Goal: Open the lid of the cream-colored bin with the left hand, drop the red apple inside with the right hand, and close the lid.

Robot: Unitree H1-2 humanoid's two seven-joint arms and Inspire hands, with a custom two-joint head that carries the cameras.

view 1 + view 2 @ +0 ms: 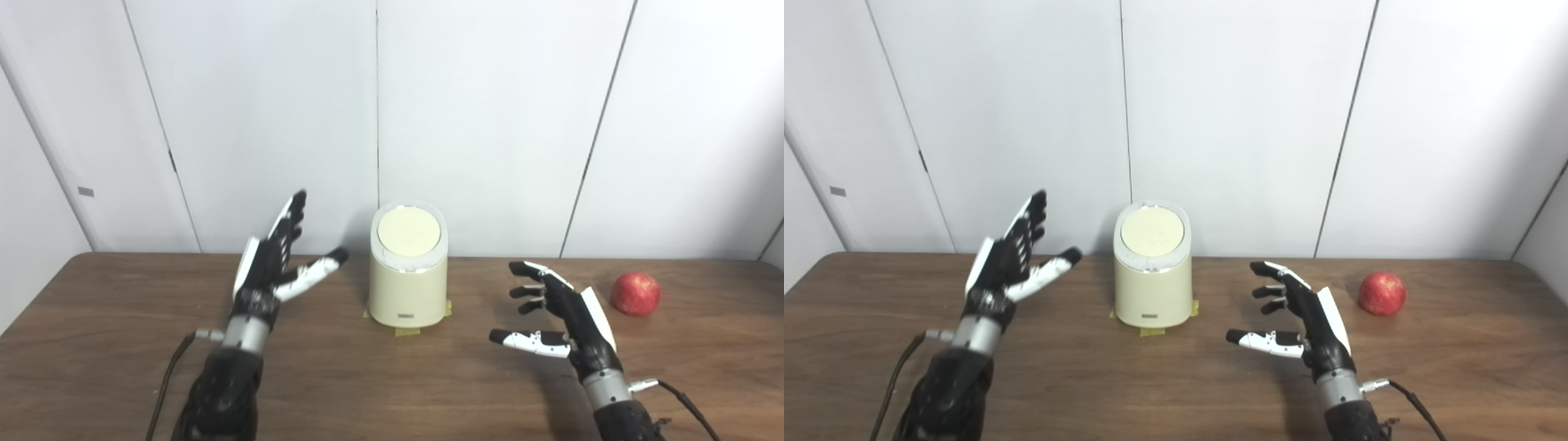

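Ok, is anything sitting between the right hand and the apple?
No. Between the right hand and the red apple there is only bare wooden table; both eye views show that gap.

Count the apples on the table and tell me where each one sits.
1. The red apple sits on the table at the far right, beyond the part-shut right hand, untouched. The cream bin has its lid shut, so its inside is hidden.
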